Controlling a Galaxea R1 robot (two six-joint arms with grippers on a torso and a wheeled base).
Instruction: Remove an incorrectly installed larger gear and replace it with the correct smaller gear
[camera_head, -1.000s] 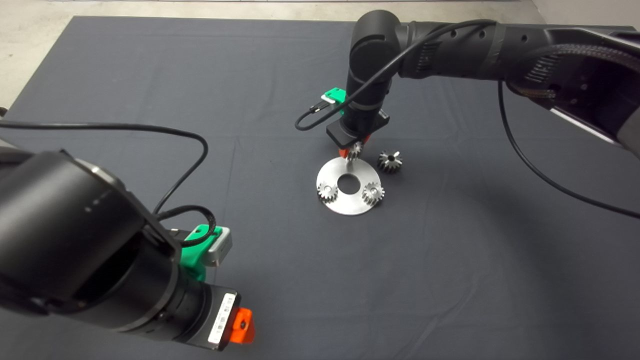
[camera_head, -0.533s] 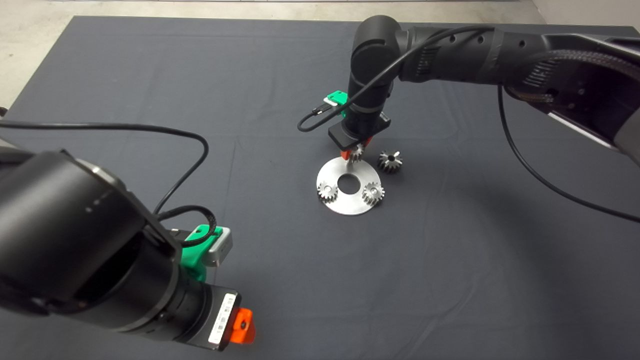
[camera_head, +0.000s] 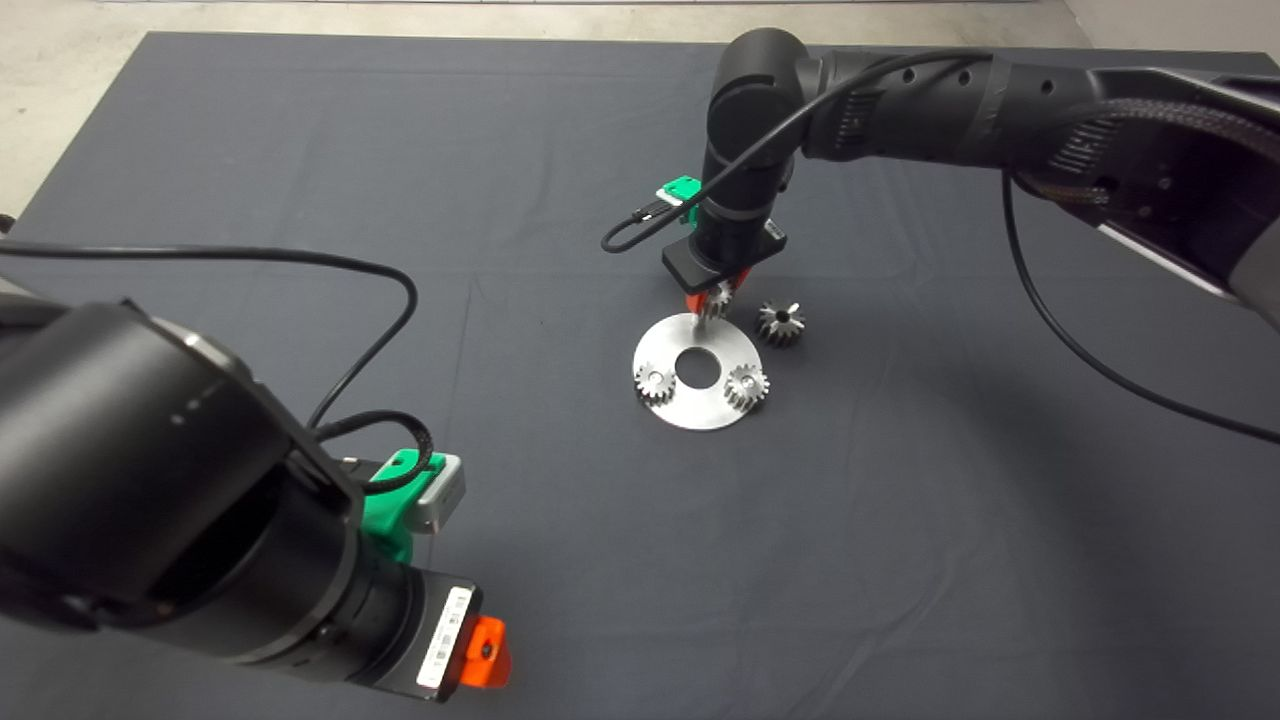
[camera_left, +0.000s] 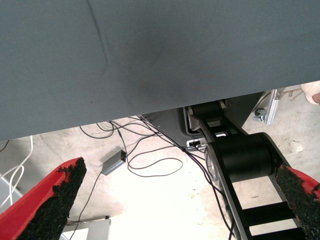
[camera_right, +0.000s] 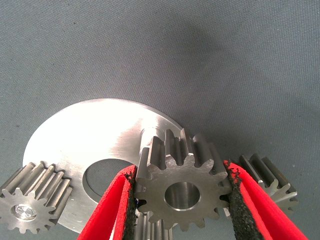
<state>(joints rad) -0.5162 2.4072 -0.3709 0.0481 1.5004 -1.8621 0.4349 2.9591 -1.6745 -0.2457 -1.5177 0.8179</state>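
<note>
Right gripper reaching in from the right over the far edge of the round steel plate, red fingers clamped on the smaller gear from either side, black pads pressed against its fine teeth. Gear held clear above the plate in the right wrist view, centre hole facing the camera and open (no pin through it as far as can be seen). Plate lying flat on the dark mat, with a large round hole in the middle and two other small gears seated on it, one at each side of its near half, both upright on their posts. Same two gears showing in the right wrist view, one beside the plate's hole and one partly hidden behind the gripper's finger. Larger gear off the plate, standing on the mat just beside the plate's far right edge, broad teeth up, not touched by anything. Left gripper parked at the lower left edge of the head view, jaws wide apart and holding nothing, its wrist view taking in the mat's edge, floor with loose cables and part of a black arm link.
</note>
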